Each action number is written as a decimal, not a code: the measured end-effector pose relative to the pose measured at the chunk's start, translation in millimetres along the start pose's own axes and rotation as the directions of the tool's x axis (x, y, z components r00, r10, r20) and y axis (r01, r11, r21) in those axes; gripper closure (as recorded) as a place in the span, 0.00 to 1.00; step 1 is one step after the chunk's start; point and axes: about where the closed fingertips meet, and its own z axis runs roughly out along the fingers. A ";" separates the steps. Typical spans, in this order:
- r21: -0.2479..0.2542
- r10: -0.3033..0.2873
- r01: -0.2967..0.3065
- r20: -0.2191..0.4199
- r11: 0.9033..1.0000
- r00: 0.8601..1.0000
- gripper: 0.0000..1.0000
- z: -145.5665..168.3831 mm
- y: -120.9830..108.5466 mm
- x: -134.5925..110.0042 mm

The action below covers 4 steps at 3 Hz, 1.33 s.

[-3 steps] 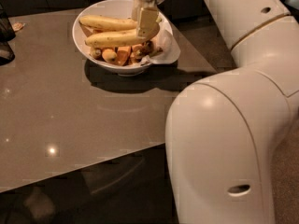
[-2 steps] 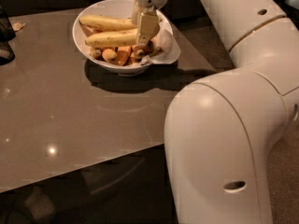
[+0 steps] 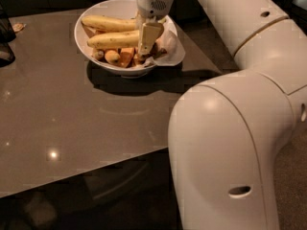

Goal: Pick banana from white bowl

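My gripper (image 3: 146,46), grip unreadable from here, sits low in the white bowl (image 3: 110,6) at the right end of the banana (image 3: 114,40); an end-hold could let it swing and slip.

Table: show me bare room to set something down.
Bare: the wide table stretch from the bowl to the near edge, between the dark object at left and the arm. Crowded: the bowl, with the gripper over it.

Home dining table (image 3: 67,114), jaws over bowl (image 3: 108,6)
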 end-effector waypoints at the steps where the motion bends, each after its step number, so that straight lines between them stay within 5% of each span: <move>1: -0.011 0.015 -0.015 -0.016 1.000 1.000 0.81 3.9 4.5 4.9; 2: 0.017 0.014 -0.014 -0.004 1.000 1.000 1.00 7.6 -4.2 1.4; 4: 0.107 0.039 -0.042 0.026 0.993 0.999 1.00 -31.8 8.1 3.5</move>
